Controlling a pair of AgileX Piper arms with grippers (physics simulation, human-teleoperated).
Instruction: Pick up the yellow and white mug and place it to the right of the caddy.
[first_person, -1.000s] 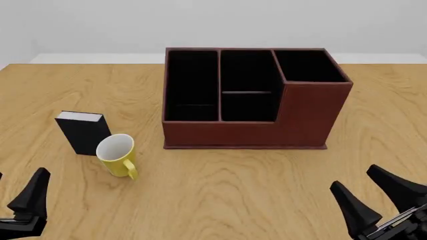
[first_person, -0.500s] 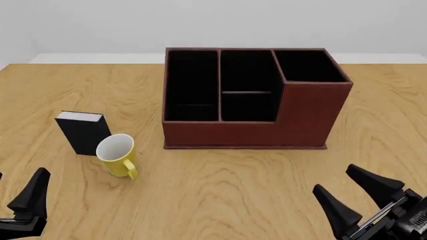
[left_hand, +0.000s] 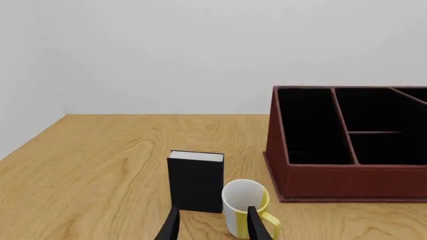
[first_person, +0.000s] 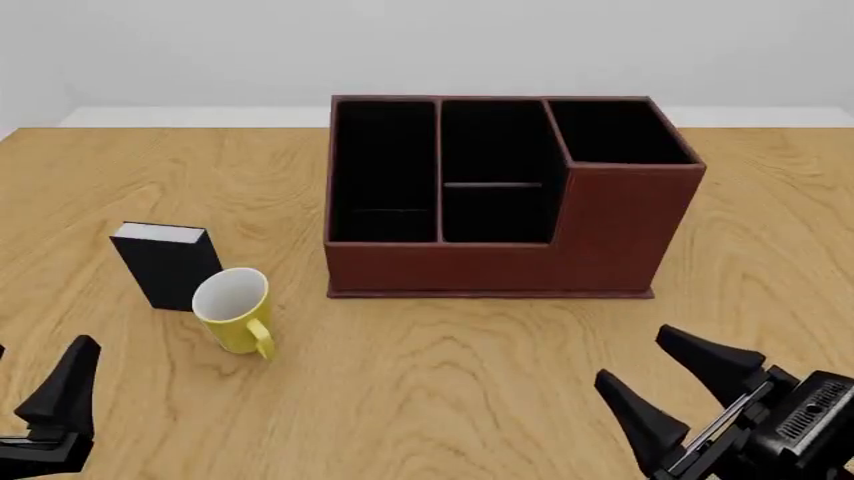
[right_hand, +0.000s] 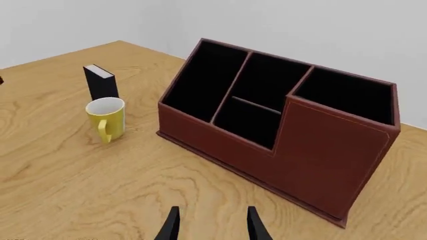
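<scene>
My right gripper (first_person: 678, 377): fingers spread, nothing between them, low over the bare table (first_person: 441, 380) at the near right.
My left gripper (left_hand: 211, 225): fingers apart, holding nothing; in the front view only one finger shows at the near left edge.
Yellow and white mug (first_person: 235, 310): upright on the table, well off to the left of my right gripper and a little farther out; just ahead and to the right of my left gripper. Its handle points toward my side.
Mug from the left wrist: it sits right beyond my fingertips, partly behind one of them.
Caddy (first_person: 514, 255): ahead of my right gripper and slightly left, its tall end nearest that gripper; the mug stands apart from its left end.
Small black box (first_person: 166, 264): upright just behind and left of the mug; whether they touch I cannot tell.
</scene>
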